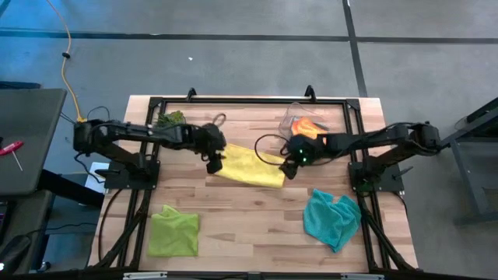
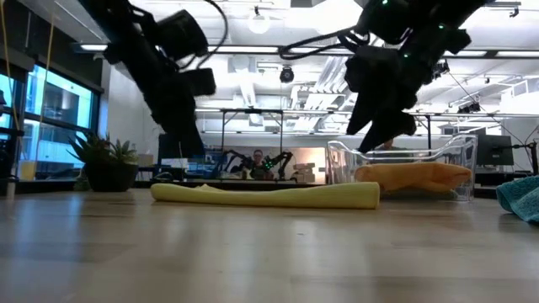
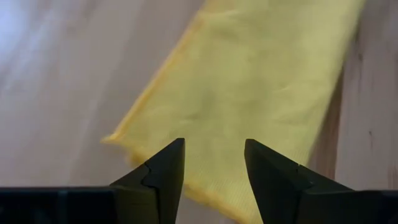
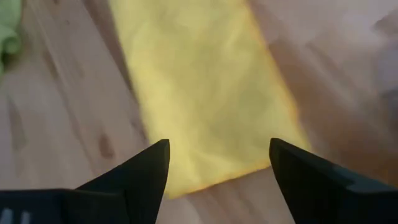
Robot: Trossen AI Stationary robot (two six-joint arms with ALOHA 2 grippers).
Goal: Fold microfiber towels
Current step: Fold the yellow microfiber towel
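The yellow towel (image 1: 247, 165) lies folded into a long strip flat on the table's middle; it also shows in the low view (image 2: 269, 195). My left gripper (image 1: 213, 162) hovers open over its left end (image 3: 211, 124), touching nothing. My right gripper (image 1: 289, 168) hovers open over its right end (image 4: 205, 93), also clear. The lime green towel (image 1: 173, 230) lies folded at the near left. The teal towel (image 1: 331, 218) lies crumpled at the near right. The orange towel (image 1: 309, 127) lies in the clear bin (image 1: 299, 118). The grey towel is out of view.
A small spiky green plant (image 1: 170, 119) stands at the far left of the table. The clear bin (image 2: 404, 168) stands at the far right, behind my right arm. Bare wood lies between the green and teal towels at the near edge.
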